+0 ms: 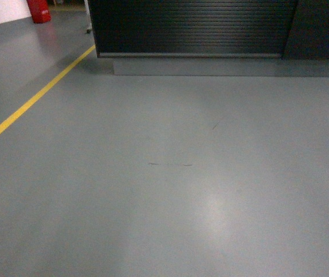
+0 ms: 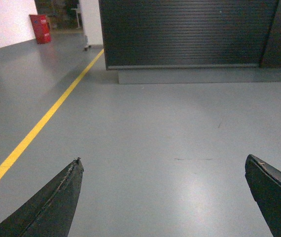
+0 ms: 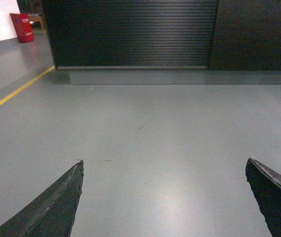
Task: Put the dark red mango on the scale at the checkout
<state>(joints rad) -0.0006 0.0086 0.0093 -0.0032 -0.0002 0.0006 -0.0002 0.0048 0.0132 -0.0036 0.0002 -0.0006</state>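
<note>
Facing checkout [image 1: 190, 26], both end effectors spread and empty.

Ribbed black front panel on its grey base sits ahead across bare grey floor [image 1: 170, 184]; the surface top is out of frame, so the dark red mango and scale aren't visible in any view. Left end effector [image 2: 162, 192] and right end effector [image 3: 164, 192]: fingers wide apart, nothing between. Yellow floor line [image 1: 34, 98] runs on the left, red object [image 1: 39, 10] far left.

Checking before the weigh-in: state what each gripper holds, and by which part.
Nothing is held. The left gripper and the right gripper are both open, with only bare floor between their fingers. No mango is in view.
</note>
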